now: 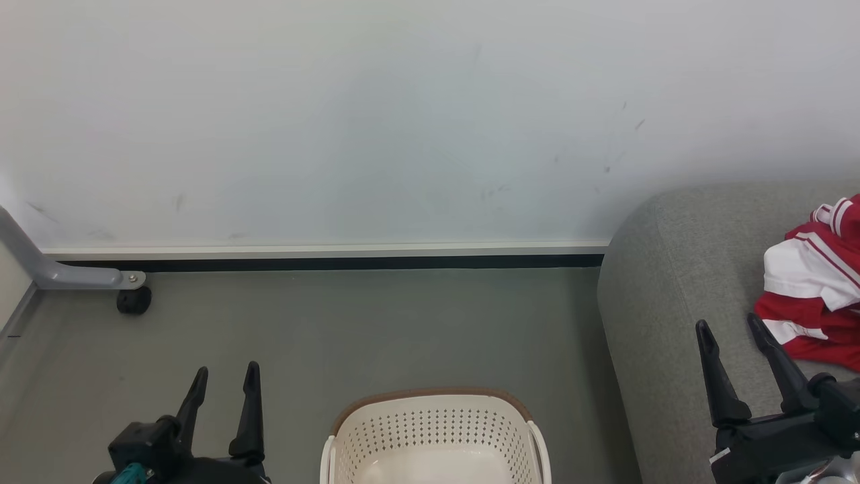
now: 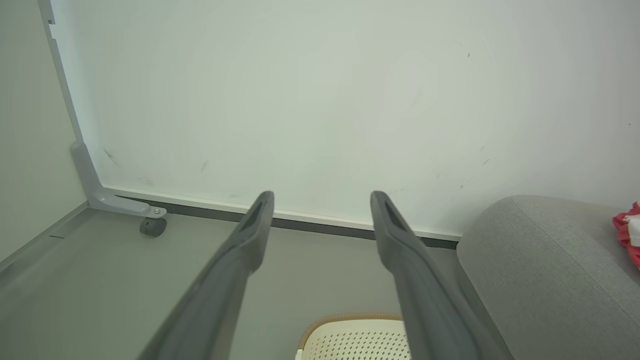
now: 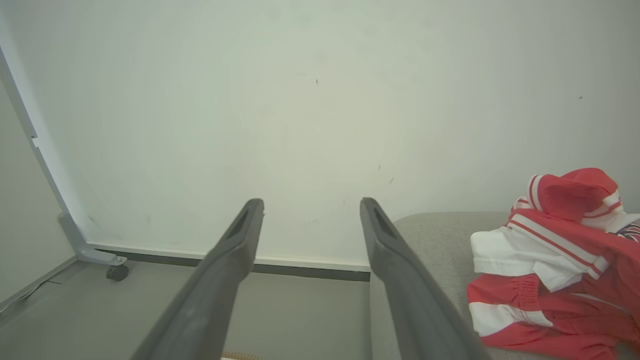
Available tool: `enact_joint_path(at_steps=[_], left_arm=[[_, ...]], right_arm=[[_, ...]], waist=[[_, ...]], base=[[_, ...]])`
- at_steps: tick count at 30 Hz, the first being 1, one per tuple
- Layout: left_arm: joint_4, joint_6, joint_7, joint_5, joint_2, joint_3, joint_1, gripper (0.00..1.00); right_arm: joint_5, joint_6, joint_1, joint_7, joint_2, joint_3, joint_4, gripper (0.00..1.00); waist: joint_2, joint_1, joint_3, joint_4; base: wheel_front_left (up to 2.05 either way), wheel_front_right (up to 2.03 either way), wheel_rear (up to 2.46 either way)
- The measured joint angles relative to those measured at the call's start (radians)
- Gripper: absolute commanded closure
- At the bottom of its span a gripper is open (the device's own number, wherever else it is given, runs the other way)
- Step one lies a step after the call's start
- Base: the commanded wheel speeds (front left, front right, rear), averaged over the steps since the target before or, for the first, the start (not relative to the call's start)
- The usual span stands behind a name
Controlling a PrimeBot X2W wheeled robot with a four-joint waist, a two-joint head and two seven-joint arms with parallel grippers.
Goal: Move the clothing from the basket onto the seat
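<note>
The red and white clothing [image 1: 816, 289] lies bunched on the grey seat [image 1: 672, 282] at the right; in the right wrist view the clothing [image 3: 555, 270] sits on the seat [image 3: 440, 240] just right of my fingers. The cream basket [image 1: 435, 430] stands on the floor at the bottom centre, and the part of its inside that shows holds nothing. My left gripper [image 1: 225, 380] is open over the floor, left of the basket. Open too, my right gripper [image 1: 732, 329] hovers over the seat's near part, just left of the clothing. A corner of the clothing [image 2: 629, 232] peeks in at the left wrist view's right edge.
A white wall [image 1: 376, 121] with a dark baseboard closes off the back. A grey metal leg with a black caster [image 1: 133, 300] stands at the far left. Grey floor [image 1: 363, 329] stretches between caster, basket and seat.
</note>
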Motion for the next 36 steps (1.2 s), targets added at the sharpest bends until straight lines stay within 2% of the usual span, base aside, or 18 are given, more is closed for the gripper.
enact_joint_path(at_steps=[11, 12, 19, 36], left_arm=[[-0.021, 0.000, 0.000, 0.009, -0.010, 0.015, 0.014, 0.00], [-0.018, 0.000, 0.000, 0.008, -0.012, 0.014, 0.015, 1.00], [0.013, -0.009, 0.012, -0.013, -0.032, 0.017, 0.044, 1.00], [0.015, -0.045, 0.077, -0.168, -0.061, 0.083, 0.043, 1.00]], right_arm=[[-0.027, 0.000, 0.004, 0.000, 0.017, -0.021, -0.016, 0.00], [-0.027, 0.000, 0.005, 0.001, 0.021, -0.021, -0.012, 1.00], [-0.012, 0.005, 0.038, 0.008, 0.064, -0.019, 0.022, 1.00], [0.168, 0.038, 0.035, 0.078, 0.116, -0.104, 0.049, 1.00]], waist=[[0.0000, 0.0000, 0.009, -0.012], [0.0000, 0.0000, 0.010, -0.013], [0.0000, 0.0000, 0.011, -0.014], [0.0000, 0.0000, 0.018, -0.022]], base=[[0.00, 0.00, 0.00], [0.00, 0.00, 0.00], [0.00, 0.00, 0.00], [0.00, 0.00, 0.00]])
